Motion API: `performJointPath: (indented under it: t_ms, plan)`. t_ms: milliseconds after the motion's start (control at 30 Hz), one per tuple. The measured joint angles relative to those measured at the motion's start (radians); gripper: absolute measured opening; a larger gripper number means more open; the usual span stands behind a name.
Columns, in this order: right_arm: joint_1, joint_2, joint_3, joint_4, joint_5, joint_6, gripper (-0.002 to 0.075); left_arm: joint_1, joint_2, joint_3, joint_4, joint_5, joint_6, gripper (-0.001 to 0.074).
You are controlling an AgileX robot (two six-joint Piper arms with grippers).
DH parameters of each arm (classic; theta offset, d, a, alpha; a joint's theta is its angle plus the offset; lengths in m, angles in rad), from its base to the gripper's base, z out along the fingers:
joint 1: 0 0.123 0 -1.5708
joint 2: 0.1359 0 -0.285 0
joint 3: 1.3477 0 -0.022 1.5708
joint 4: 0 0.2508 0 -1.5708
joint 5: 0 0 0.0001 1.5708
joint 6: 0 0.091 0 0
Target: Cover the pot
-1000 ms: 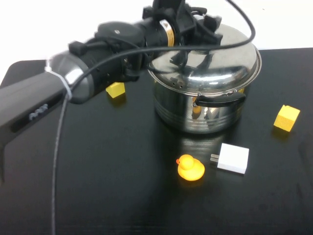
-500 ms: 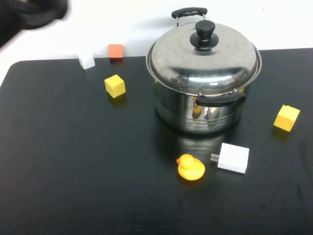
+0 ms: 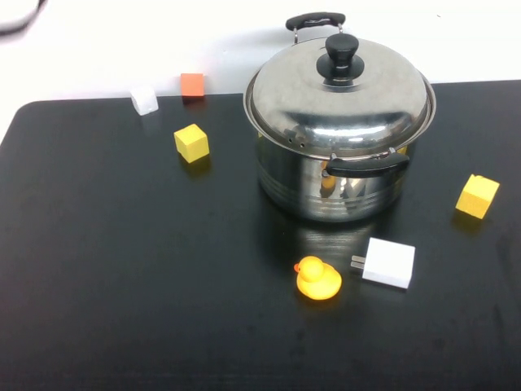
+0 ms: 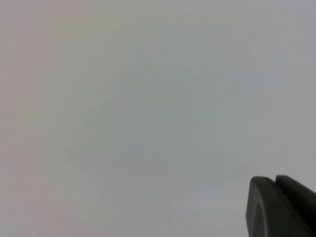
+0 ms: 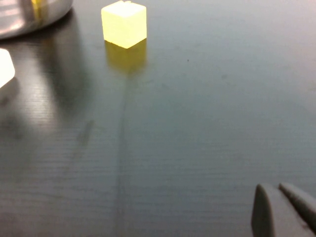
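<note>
**Pot covered, both arms withdrawn from the work area**

A large stainless-steel pot (image 3: pixel 338 175) stands toward the back of a black table (image 3: pixel 163 285), a little right of centre. A domed steel lid (image 3: pixel 338 94) with a black knob sits squarely on its rim, with no gap visible on the side facing the camera. Judging from this, the covering appears complete and nothing obvious remains to do.

Neither arm shows in the high view. The left gripper (image 4: pixel 281 207) appears only as a dark fingertip at the edge of its wrist view, facing a blank pale surface; it is closed, and nothing is seen in it. The right gripper (image 5: pixel 284 210) hangs low over bare table, near one yellow cube (image 5: pixel 124 23); its two grey fingertips lie close together, apparently closed, holding nothing.

Counted in the high view: one pot, one lid, two yellow cubes, left (image 3: pixel 191 142) and right (image 3: pixel 477 196), one orange cube (image 3: pixel 192 85), one whitish cube (image 3: pixel 144 101), one rubber duck (image 3: pixel 317 278) and one white plug adapter (image 3: pixel 387 263).
</note>
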Motion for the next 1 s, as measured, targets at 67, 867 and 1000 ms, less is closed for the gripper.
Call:
performJointPath:
  t_ms: [67,867,1000]
  plan:
    - [0.000,0.000,0.000,0.000,0.000,0.000,-0.0002,0.000,-0.037,0.072,-0.045,0.000,0.000,-0.0001]
    - [0.000,0.000,0.000,0.000,0.000,0.000,-0.0002,0.000,-0.348,0.491,-0.128,0.057,-0.005,-0.0001]
    - [0.000,0.000,0.000,0.000,0.000,0.000,-0.0002,0.000,-0.482,0.492,-0.127,-0.012,-0.026,-0.0001]
